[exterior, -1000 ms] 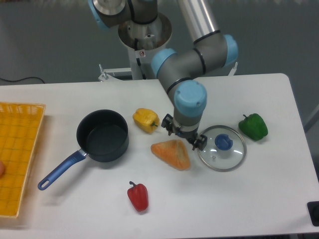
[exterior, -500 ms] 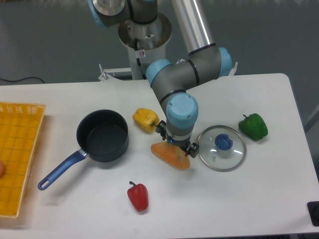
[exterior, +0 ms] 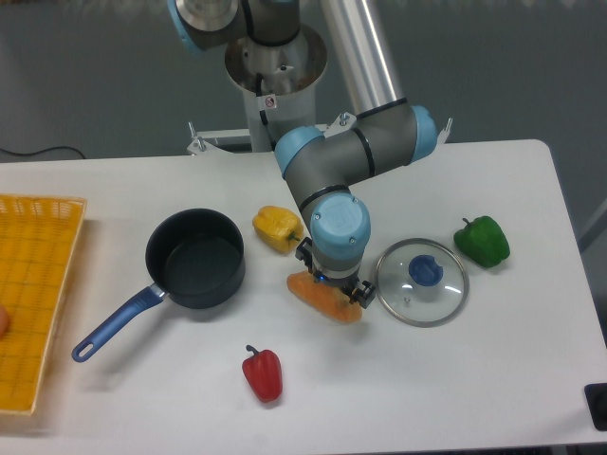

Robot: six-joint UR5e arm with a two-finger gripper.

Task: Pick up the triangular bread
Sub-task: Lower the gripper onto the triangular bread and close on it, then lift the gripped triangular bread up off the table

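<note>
The triangular bread (exterior: 324,301) is an orange-tan wedge lying on the white table (exterior: 455,379), between the yellow pepper (exterior: 276,227) and the glass lid (exterior: 422,282). My gripper (exterior: 333,281) points straight down right over the bread, and its wrist hides only the back part of the bread's top. The fingers (exterior: 362,296) stand at the bread's edges, one near its right corner. The jaws are open, not closed on it.
A dark saucepan with a blue handle (exterior: 194,258) stands left of the bread. A red pepper (exterior: 263,373) lies in front, a green pepper (exterior: 482,241) at the right. A yellow basket (exterior: 33,294) sits at the table's left edge.
My gripper has moved left from beside the glass lid to over the bread and come down onto it. The bread and the other things have not moved.
</note>
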